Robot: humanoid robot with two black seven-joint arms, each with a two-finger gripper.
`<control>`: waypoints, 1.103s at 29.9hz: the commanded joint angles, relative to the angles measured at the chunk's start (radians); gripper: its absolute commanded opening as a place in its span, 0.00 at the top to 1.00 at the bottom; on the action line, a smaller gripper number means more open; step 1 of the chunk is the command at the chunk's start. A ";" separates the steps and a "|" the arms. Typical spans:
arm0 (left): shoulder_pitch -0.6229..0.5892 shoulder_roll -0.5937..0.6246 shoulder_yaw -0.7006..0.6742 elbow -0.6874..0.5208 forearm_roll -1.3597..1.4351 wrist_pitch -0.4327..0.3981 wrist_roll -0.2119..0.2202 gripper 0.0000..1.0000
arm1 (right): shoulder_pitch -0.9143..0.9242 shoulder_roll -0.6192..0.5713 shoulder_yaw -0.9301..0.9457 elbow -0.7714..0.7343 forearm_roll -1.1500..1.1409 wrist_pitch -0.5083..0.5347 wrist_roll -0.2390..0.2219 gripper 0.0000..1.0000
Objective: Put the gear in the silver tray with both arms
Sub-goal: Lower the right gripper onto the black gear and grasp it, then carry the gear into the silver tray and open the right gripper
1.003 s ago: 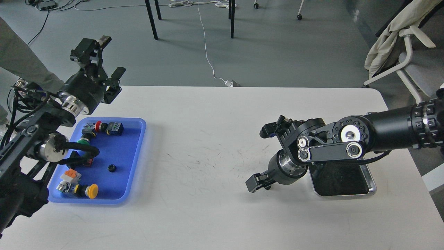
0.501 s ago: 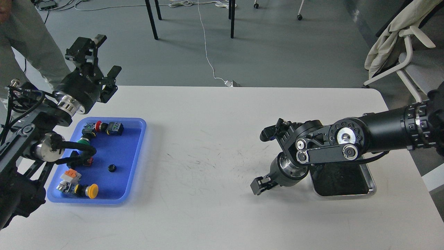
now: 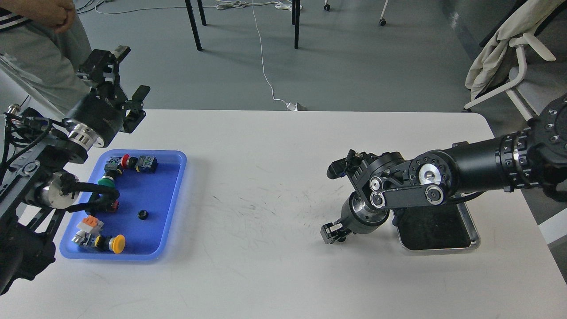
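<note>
— Black and small, the round toothed gear [image 3: 142, 215] lies on the white counter at our right hand's fingertips, apart from the coloured push-button switches [image 3: 116, 244] that fill the blue plastic tray's left side and far end.

— And the shiny rectangular stainless-steel tray [image 3: 474, 230] on the right of the white counter [image 3: 266, 274]?

— Its dark bottom looks bare to us, though our right arm hides part of it.

— Our hands?

— Our left hand [image 3: 119, 75] hangs high beyond the blue tray's far corner, fingers spread, holding nothing. Our right hand [image 3: 332, 232] points down at the counter just left of the steel tray; whether it is spread or pressed together, we cannot tell.

— What could go wrong?

— The gear is tiny and low, so our fingers may skid on the counter and flick it away. A handover between hands could drop it onto the counter. Our right forearm, hanging close over the steel tray, might also nudge it.
</note>
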 commanded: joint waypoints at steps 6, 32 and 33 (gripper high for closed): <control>0.003 -0.001 0.000 -0.001 0.000 0.001 0.000 0.02 | 0.003 0.010 0.000 -0.011 0.000 0.043 0.002 0.80; 0.017 0.064 -0.006 0.013 0.000 0.040 0.003 0.02 | 0.137 -0.774 0.218 0.212 -0.172 0.086 0.024 0.94; 0.021 0.068 -0.006 0.013 0.000 0.040 0.003 0.02 | 0.104 -0.779 0.245 0.201 -0.186 0.086 0.028 0.94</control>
